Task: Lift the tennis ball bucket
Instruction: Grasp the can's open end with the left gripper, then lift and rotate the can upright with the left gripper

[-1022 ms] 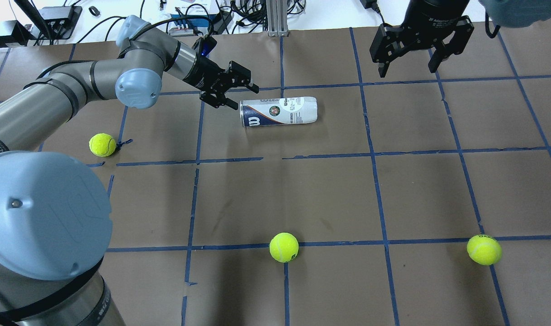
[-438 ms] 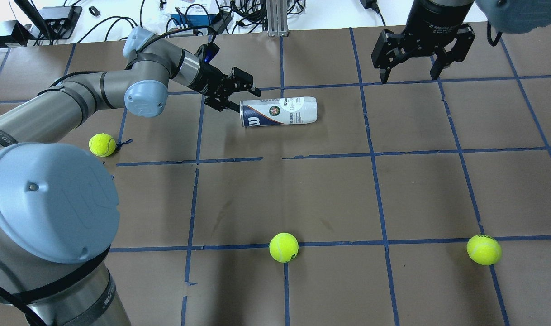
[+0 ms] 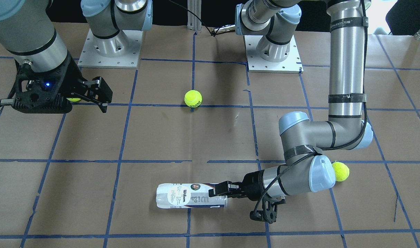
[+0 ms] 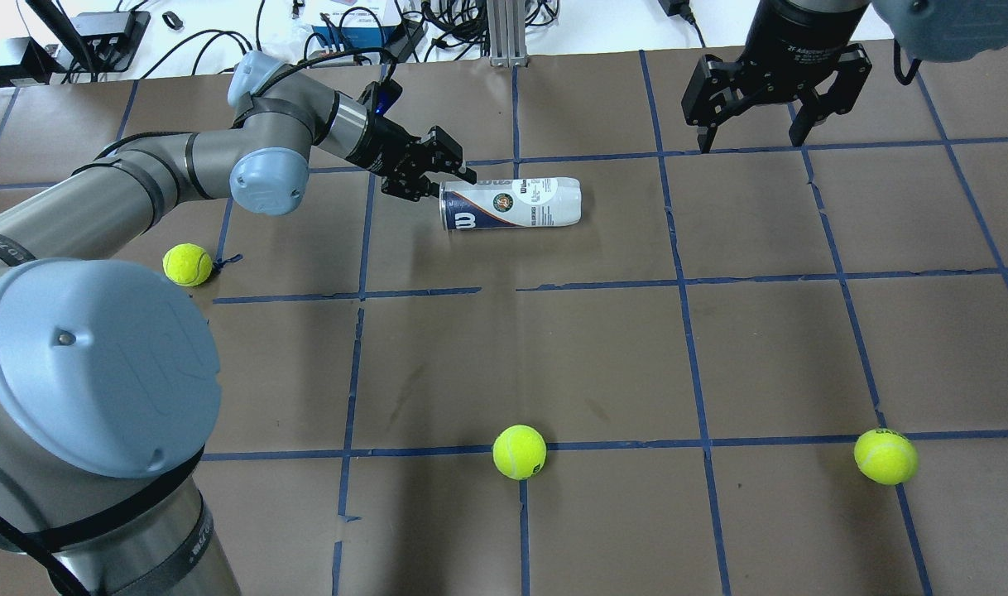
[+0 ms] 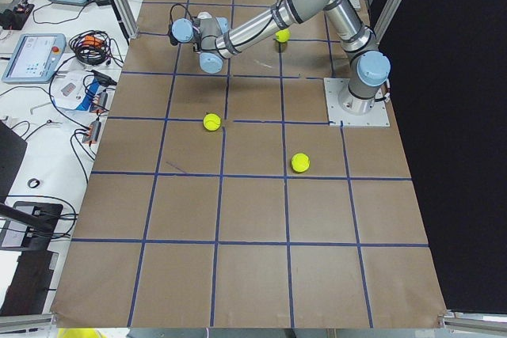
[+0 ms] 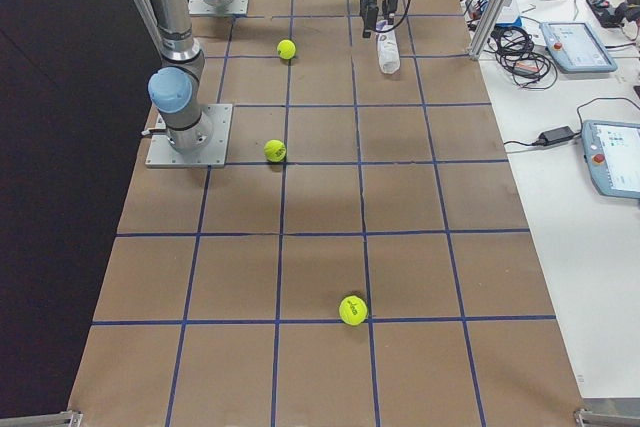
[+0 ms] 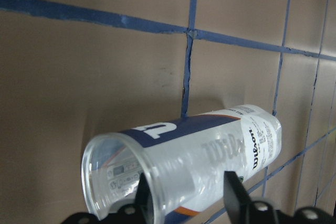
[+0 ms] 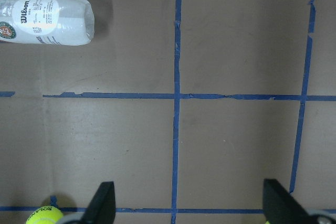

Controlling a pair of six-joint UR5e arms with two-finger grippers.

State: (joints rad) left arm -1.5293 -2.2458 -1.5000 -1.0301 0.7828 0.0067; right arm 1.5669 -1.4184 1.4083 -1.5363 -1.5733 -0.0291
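The tennis ball bucket (image 4: 511,204) is a clear can with a white and navy Wilson label. It lies on its side on the brown table, its open end toward my left gripper (image 4: 446,184). That gripper is open at the can's mouth. In the left wrist view, my left gripper (image 7: 189,178) has one finger (image 7: 149,198) at the rim of the can (image 7: 210,150) and the other finger (image 7: 233,192) against its wall, not closed. My right gripper (image 4: 748,136) is open and empty, hovering far to the right. The can also shows in the front view (image 3: 186,199).
Five yellow-green tennis balls lie loose on the table, among them one at the left (image 4: 188,264), one at the near middle (image 4: 519,452) and one at the near right (image 4: 885,456). Cables and electronics (image 4: 363,33) lie beyond the far table edge.
My left gripper has moved slightly lower at the can's open end. The can has not moved. My right gripper shifted slightly.
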